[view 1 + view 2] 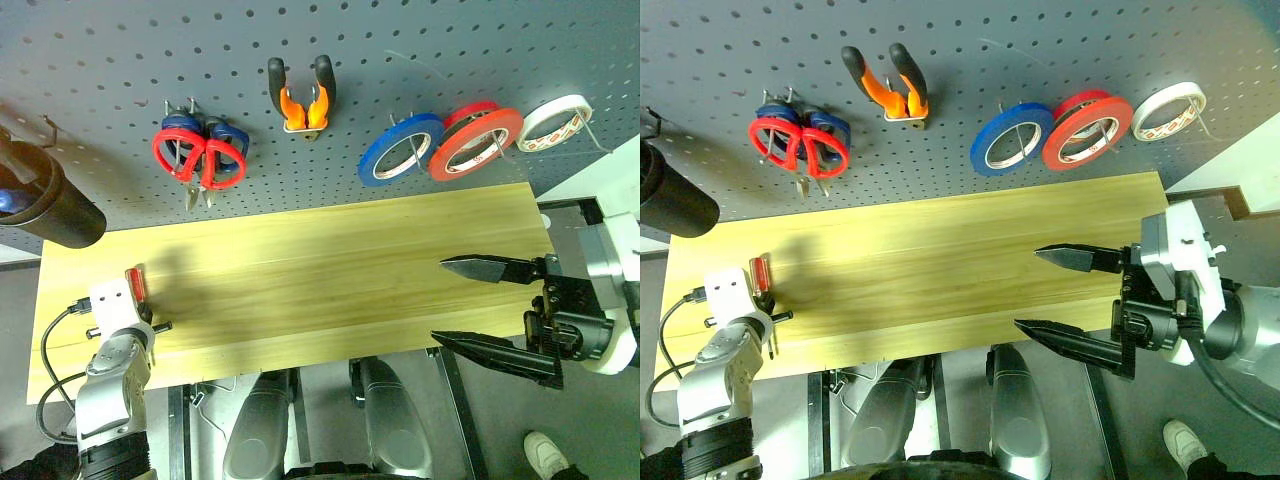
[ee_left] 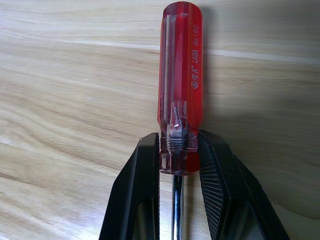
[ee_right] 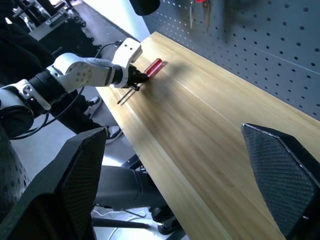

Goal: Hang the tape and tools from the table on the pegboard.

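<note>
A small red-handled screwdriver [image 2: 180,90] lies at the left end of the light wooden table [image 1: 300,280], handle toward the pegboard [image 1: 100,60]. My left gripper [image 2: 179,145] is shut on the base of its handle, with the steel shaft running back between the fingers. Seen from the head, the handle [image 1: 135,283] pokes out past my left wrist. My right gripper [image 1: 438,300] stands wide open and holds nothing at the table's front right edge. On the pegboard hang the red tape [image 1: 477,143], orange-and-black pliers [image 1: 300,98] and red-handled scissors [image 1: 195,158].
Blue-handled scissors [image 1: 228,135] hang behind the red ones. A blue roll [image 1: 402,148] and a white roll [image 1: 553,123] flank the red tape. A black cylinder [image 1: 50,205] juts in over the table's far left corner.
</note>
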Tool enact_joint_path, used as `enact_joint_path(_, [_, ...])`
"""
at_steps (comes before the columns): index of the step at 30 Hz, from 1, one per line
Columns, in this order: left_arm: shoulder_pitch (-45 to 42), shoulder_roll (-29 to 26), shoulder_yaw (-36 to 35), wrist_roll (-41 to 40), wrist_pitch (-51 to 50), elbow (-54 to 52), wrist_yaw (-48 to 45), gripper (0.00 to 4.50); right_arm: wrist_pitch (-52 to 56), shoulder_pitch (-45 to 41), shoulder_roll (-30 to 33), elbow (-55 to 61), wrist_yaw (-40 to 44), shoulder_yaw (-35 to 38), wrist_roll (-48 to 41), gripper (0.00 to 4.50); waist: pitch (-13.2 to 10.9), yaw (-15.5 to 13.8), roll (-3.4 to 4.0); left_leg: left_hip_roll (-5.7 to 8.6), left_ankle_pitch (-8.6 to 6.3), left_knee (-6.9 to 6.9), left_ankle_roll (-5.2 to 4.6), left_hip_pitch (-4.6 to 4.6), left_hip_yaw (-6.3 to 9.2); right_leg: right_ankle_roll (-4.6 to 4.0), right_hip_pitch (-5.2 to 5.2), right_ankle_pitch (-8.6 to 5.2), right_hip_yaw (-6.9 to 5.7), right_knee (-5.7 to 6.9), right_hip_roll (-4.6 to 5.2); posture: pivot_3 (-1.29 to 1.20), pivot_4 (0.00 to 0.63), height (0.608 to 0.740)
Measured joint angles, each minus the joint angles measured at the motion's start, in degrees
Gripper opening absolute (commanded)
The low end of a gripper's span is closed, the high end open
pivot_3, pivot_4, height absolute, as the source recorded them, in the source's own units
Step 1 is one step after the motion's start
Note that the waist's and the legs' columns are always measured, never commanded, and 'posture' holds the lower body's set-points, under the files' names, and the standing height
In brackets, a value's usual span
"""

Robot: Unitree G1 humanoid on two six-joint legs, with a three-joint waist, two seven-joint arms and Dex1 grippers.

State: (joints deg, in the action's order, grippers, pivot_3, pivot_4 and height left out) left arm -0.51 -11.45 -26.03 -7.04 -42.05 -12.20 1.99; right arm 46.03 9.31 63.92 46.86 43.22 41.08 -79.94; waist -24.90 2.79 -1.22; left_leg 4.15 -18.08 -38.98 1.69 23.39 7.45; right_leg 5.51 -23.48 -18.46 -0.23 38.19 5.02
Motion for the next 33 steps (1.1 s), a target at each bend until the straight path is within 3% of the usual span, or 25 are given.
enact_joint_path(9, [4.86, 2.43, 2.68, -1.41, -4.61, -9.33, -0.39, 0.73, -0.39, -0.41, -0.94, 0.03, -0.13, -2.32, 1.11, 4.50, -0.10, -0.12, -0.06, 0.00, 0.00, 0.01, 0.00, 0.05, -0.03, 0.03, -0.02, 0.02, 0.01, -0.09, 0.00, -0.18, 0.471, 0.725])
enact_joint_path(14, [7.27, 4.93, 5.59, -3.47, -11.41, -20.78, -0.50, 0.73, -3.10, -2.70, -4.30, 0.05, -0.70, -6.14, 4.08, 4.50, -0.08, -0.46, -0.13, 0.03, 0.11, -0.01, 0.21, 0.09, -0.02, 0.10, -0.04, 0.05, 0.00, -0.10, 0.01, -0.09, 0.410, 0.725])
enact_joint_path(20, [5.86, 3.58, 9.79, -3.39, -13.44, -22.39, -0.95, 0.73, -8.20, -4.38, -10.54, 0.09, -1.88, -13.44, 12.80, 4.50, 0.33, -1.03, -0.19, 0.04, 0.19, 0.01, 0.34, 0.08, -0.01, 0.11, -0.11, 0.06, -0.02, -0.04, -0.01, 0.01, 0.324, 0.725])
enact_joint_path(28, [1.88, -3.78, 18.96, -0.70, -7.75, -22.32, -4.89, 0.73, -16.01, -7.80, -18.51, -1.23, -2.53, -23.46, 26.16, 4.50, 3.54, -4.15, -0.16, 0.09, 0.25, 0.05, 0.46, 0.09, 0.06, 0.11, -0.16, 0.06, -0.04, -0.07, -0.02, 0.09, 0.229, 0.725])
enact_joint_path(33, [-0.05, -5.40, 22.56, 0.49, -1.15, -18.62, -8.10, 0.73, -20.43, -9.20, -22.64, -3.20, -2.38, -28.14, 32.77, 4.50, 6.28, -6.41, -0.12, 0.09, 0.28, 0.06, 0.52, 0.08, 0.05, 0.12, -0.17, 0.06, -0.06, -0.08, -0.06, 0.11, 0.190, 0.725])
